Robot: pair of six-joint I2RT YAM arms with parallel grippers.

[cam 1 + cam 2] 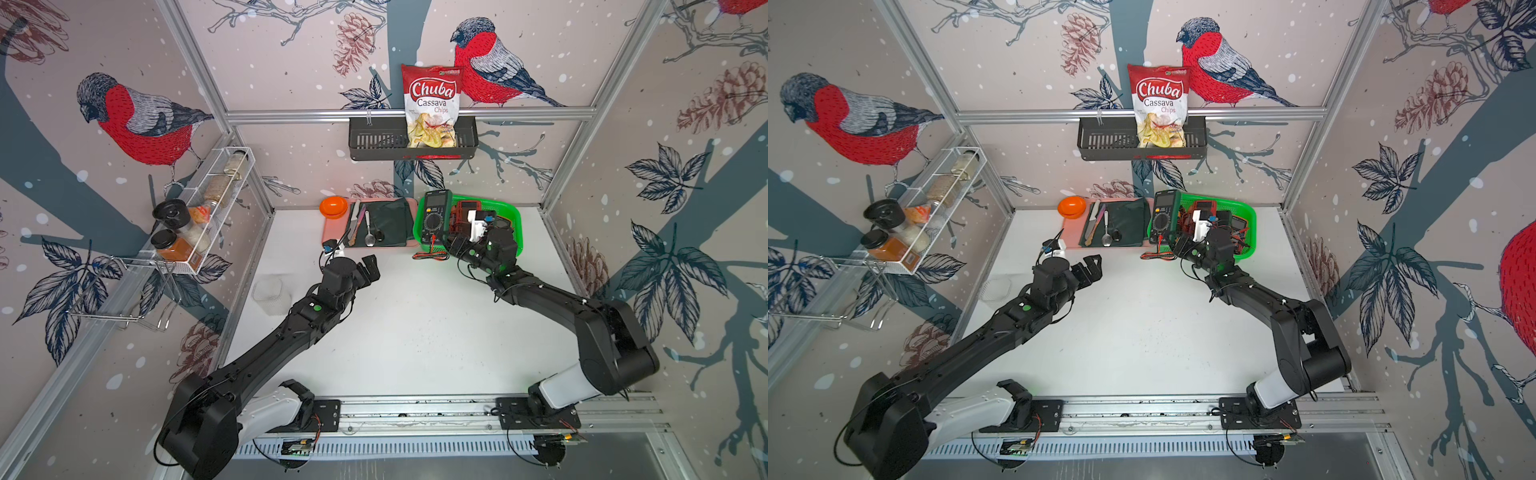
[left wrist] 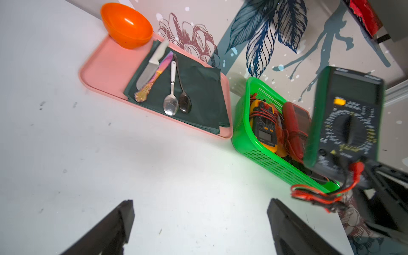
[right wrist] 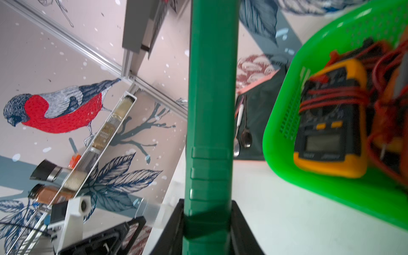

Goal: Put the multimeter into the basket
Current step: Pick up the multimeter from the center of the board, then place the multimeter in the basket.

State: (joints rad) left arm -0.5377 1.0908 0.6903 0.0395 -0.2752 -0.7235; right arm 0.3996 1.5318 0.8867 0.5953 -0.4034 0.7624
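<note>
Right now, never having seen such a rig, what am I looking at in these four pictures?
Two black robot arms stand at a white table. Two pictures look down from overhead; the other two come from cameras on the wrists. The right gripper is shut on a green-cased multimeter, held upright at one end of the green basket, its leads dangling. The left gripper is open and empty. The basket already holds a yellow meter and a red meter. Beside it lies a pink tray with cutlery on a dark cloth and an orange bowl.
</note>
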